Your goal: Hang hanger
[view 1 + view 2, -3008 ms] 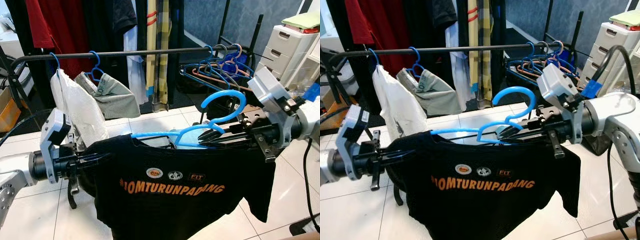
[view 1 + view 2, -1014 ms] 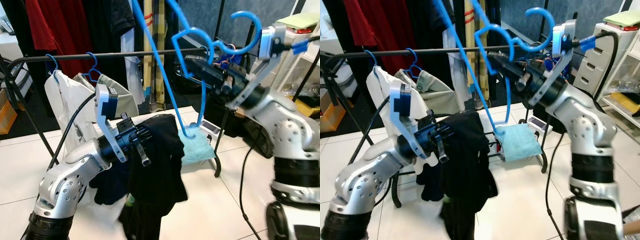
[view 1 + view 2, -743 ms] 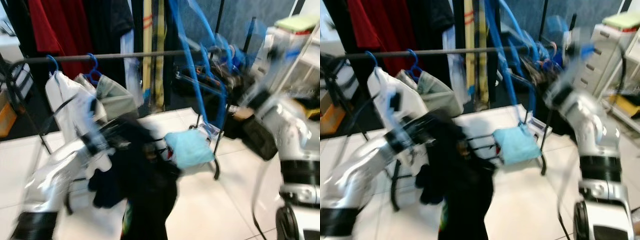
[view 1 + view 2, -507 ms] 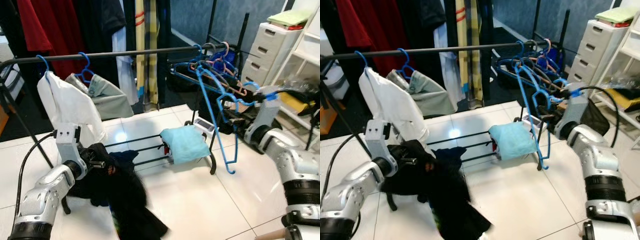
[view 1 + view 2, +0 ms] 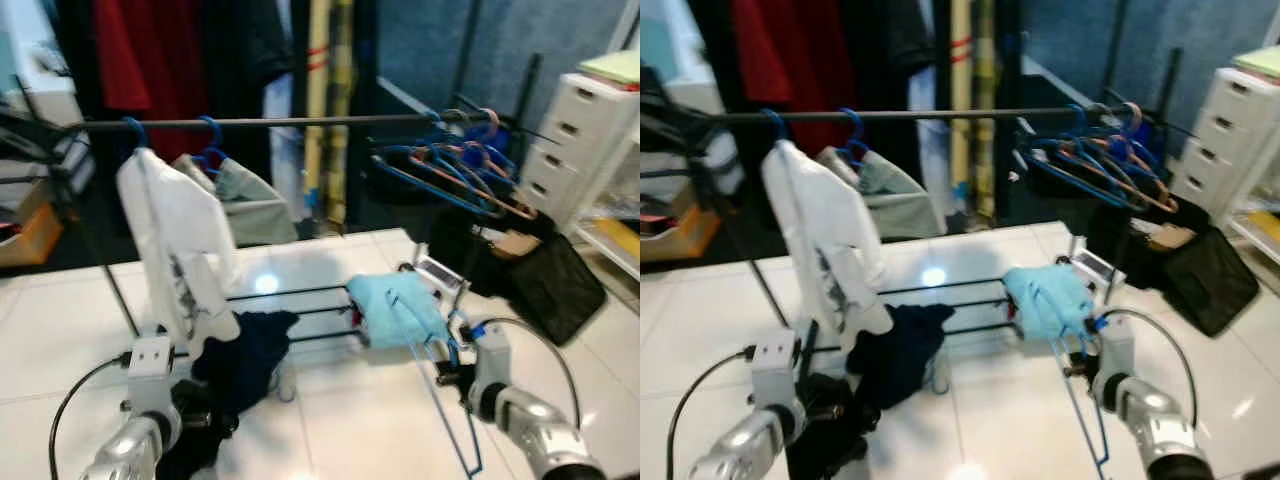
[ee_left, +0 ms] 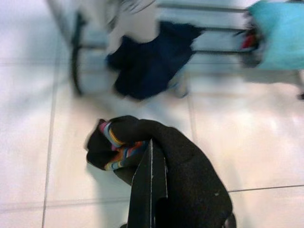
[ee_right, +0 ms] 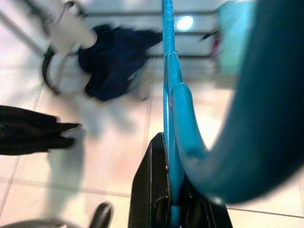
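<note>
Both grippers hang low: the right gripper [image 7: 173,202] clamps the blue hanger [image 5: 440,395], the left gripper [image 6: 151,190] pinches a black shirt [image 6: 190,185]. Lift the hook well above the rail [image 5: 300,121] before lowering.

**Right wrist: tool clamped on blue hanger**

Right tool [image 7: 173,199] has its black fingers [image 7: 152,190] closed on the blue hanger [image 7: 168,71]; the hanger's thick curved part [image 7: 247,118] looms close and blurred. Beyond, above the white tiled floor [image 7: 118,161]: dark blue cloth [image 7: 111,61], a black garment [image 7: 33,135], a teal cloth [image 7: 232,38]. Background is blurred.
</note>
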Controlling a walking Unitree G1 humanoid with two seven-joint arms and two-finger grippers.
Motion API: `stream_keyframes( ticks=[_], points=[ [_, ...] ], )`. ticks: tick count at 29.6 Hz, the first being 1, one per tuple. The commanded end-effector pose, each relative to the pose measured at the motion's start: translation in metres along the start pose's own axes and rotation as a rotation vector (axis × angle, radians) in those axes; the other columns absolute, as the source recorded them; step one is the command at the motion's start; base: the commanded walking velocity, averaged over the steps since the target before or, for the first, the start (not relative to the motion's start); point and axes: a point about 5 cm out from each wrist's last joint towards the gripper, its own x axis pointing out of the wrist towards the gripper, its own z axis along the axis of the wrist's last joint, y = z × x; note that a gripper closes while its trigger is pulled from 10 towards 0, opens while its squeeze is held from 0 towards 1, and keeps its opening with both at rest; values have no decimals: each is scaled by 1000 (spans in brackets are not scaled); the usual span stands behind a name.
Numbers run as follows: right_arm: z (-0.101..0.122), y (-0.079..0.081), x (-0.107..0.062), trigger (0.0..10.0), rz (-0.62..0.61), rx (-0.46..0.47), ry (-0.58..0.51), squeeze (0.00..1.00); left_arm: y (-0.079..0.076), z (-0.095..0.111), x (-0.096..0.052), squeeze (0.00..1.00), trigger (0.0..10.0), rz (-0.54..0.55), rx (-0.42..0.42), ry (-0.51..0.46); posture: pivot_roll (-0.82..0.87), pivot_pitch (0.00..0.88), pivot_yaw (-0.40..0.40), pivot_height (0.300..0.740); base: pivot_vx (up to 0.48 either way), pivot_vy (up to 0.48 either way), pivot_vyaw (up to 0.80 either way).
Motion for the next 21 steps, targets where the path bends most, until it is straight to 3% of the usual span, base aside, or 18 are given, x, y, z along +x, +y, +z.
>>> stream_keyframes(
  ticks=[1, 3, 6, 11, 13, 15, 21],
  points=[
    [-10, -2, -1, 10000, -10, 0, 22, 0, -2, -3, 2, 0, 10000, 15, 5, -5, -31, 0, -31, 740, 0, 0, 800],
    [-28, -5, -1, 10000, -46, 20, 71, 0, -3, -16, 5, 0, 10000, 44, 1, 8, -9, 0, -57, 740, 0, 0, 800],
    [-28, -5, -1, 10000, -46, 20, 71, 0, -3, -16, 5, 0, 10000, 44, 1, 8, -9, 0, -57, 740, 0, 0, 800],
    [-55, -7, -5, 10000, -83, 43, 135, 0, 4, -40, 2, 0, 10000, 67, -5, 29, 35, 0, -68, 740, 0, 0, 800],
    [-69, -3, -6, 10000, -84, 57, 154, 0, 13, -52, -1, 0, 10000, 63, -65, 38, 69, 0, -60, 740, 0, 0, 800],
    [-71, 2, -4, 10000, -86, 71, 147, 0, 18, -55, -1, 0, 10000, 32, -146, 34, 87, 0, -59, 740, 0, 0, 800],
    [-78, 4, -5, 10000, -96, 62, 145, 0, 23, -58, 0, 0, 10000, 35, -143, 26, 106, 0, -67, 740, 0, 0, 800]
  ],
)
